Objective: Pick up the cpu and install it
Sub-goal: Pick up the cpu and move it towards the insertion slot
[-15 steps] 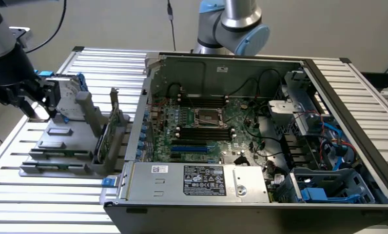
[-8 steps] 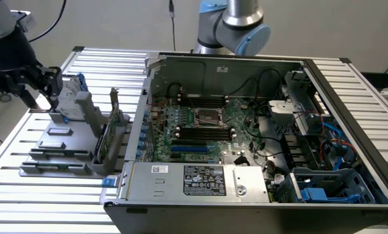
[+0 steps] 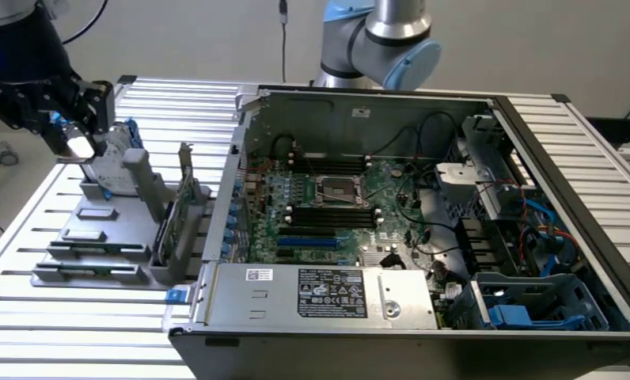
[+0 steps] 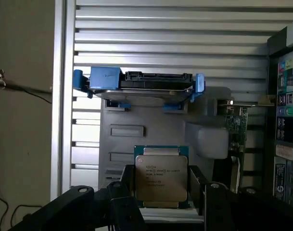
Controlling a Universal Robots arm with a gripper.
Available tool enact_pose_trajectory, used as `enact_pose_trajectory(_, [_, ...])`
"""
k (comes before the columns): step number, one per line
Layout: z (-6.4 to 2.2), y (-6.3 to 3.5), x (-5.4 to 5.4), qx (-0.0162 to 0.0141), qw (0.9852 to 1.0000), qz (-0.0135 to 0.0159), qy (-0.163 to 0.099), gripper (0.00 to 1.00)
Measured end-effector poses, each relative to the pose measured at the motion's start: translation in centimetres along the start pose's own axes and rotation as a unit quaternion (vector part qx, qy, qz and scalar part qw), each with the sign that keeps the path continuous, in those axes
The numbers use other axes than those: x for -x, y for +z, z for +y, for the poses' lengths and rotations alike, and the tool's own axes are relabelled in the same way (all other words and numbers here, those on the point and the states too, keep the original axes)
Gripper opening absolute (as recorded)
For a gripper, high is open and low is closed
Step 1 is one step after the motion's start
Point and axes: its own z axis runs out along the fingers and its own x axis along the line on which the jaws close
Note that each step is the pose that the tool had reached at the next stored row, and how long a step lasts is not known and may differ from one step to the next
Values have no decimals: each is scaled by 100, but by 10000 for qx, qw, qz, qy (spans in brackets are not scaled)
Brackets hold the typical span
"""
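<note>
The jaws are clamped on the cpu (image 4: 160, 179) — pinched by two opposite edges, its silver top facing the wrist camera. It hangs over the grey rack (image 3: 93, 247) on the bench (image 3: 40, 317), near the blue-railed drive (image 4: 140, 83) — well apart from the socket (image 3: 336, 188) inside the open case (image 3: 326, 107).

A robotics lab: robot arm (image 3: 384, 43), slatted aluminium bench (image 3: 72, 317), opened computer case (image 3: 326, 101).
</note>
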Motion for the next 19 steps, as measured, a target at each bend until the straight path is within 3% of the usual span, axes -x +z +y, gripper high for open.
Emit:
enact_pose_trajectory(5, [22,-225,223,1,10000,-1,-1,55])
enact_pose_trajectory(8, [35,-303,336,1,10000,-1,0,55])
enact_pose_trajectory(19, [78,-340,713,37,10000,1,-1,55])
